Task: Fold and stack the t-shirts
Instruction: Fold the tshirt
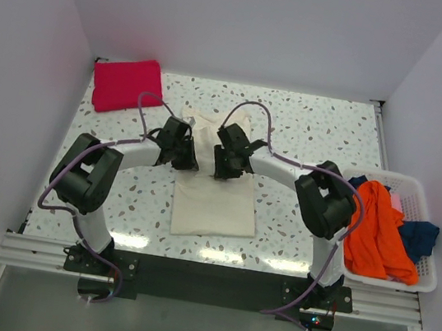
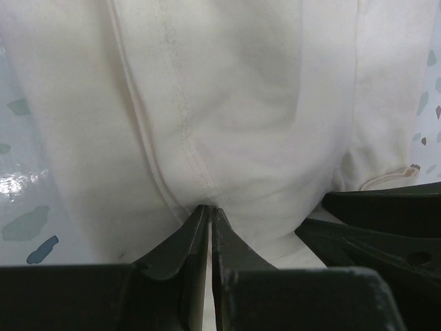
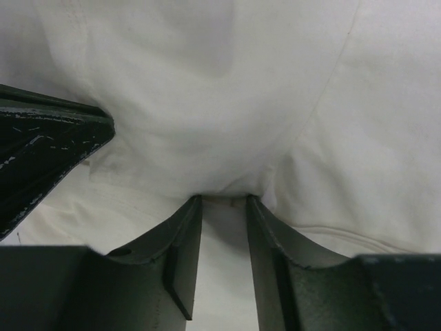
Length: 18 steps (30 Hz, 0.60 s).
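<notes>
The cream t-shirt (image 1: pixel 214 202) lies in the middle of the table, folded into a long strip, its far end lying beyond the two grippers. My left gripper (image 1: pixel 183 153) is shut on a seam fold of it (image 2: pixel 207 138). My right gripper (image 1: pixel 223 164) stands close beside it, jaws a little apart, its tips resting on the same cloth (image 3: pixel 220 124). A red t-shirt (image 1: pixel 127 84) lies folded at the far left corner. An orange t-shirt (image 1: pixel 378 231) and a blue one (image 1: pixel 420 235) lie in the basket.
A white basket (image 1: pixel 430 280) stands at the right edge of the table. White walls close in the far side and both sides. The speckled tabletop (image 1: pixel 318 130) shows around the shirt.
</notes>
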Motion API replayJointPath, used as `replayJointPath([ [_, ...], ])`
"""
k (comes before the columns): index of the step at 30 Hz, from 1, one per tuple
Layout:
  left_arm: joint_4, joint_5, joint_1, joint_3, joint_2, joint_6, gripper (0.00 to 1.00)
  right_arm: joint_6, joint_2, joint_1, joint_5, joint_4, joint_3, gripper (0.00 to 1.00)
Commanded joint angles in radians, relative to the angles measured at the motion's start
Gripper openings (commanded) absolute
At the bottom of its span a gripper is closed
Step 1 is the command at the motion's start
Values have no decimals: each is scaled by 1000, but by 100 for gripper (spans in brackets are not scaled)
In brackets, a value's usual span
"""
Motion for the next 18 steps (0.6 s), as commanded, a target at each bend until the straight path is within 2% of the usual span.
replayJointPath([
  [1,-6,-2,1,42,-37,-2,12,-21,-66,-4,52,-45,14,40],
  [11,-27,27,35,98,-99,3,18,12,-192,-78,-14,-5,30,45],
  [18,-26,38,35,-12,-183,-29,18,28,-254,-76,-22,-8,-39,42],
])
